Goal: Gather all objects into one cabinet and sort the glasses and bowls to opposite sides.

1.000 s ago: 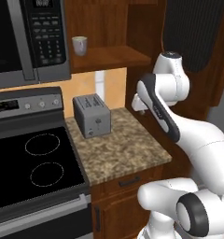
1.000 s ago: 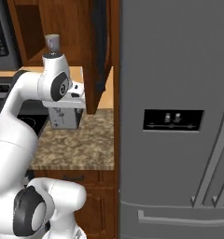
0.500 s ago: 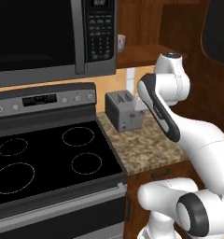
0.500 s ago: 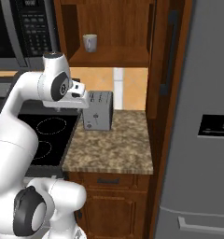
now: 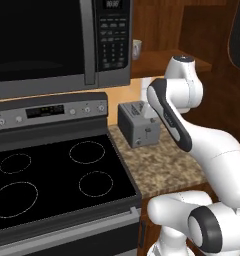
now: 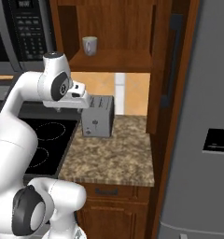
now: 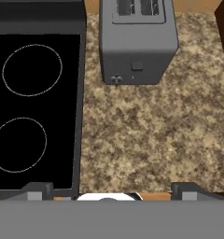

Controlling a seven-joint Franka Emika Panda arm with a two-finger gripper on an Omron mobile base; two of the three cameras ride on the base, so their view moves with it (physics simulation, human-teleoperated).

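Observation:
A pale greyish-white cup point(image 6: 89, 45) stands alone on the bottom board of the reddish-brown wall cabinet point(image 6: 115, 59), right of the microwave; the same cup point(image 5: 136, 48) peeks out past the microwave's edge. The cabinet door point(image 6: 166, 65), with its long black bar handle, hangs open to the right. My gripper point(image 7: 111, 190) is open, its dark fingertips point(image 7: 38, 188) wide apart with nothing between them. It hangs over the granite counter, looking down in front of the toaster, well below the cup. The other cups, the mug and the bowl are out of view.
A grey toaster point(image 6: 99, 121) stands at the back of the speckled counter point(image 6: 118, 156). A black stove top point(image 5: 52, 175) lies to its left under the microwave point(image 5: 57, 40). A grey fridge point(image 6: 205, 130) walls off the right side.
The whole picture has shifted: the base has driven left, so the fridge slid aside and the stove, microwave and open cabinet came into view. The arm keeps its pose.

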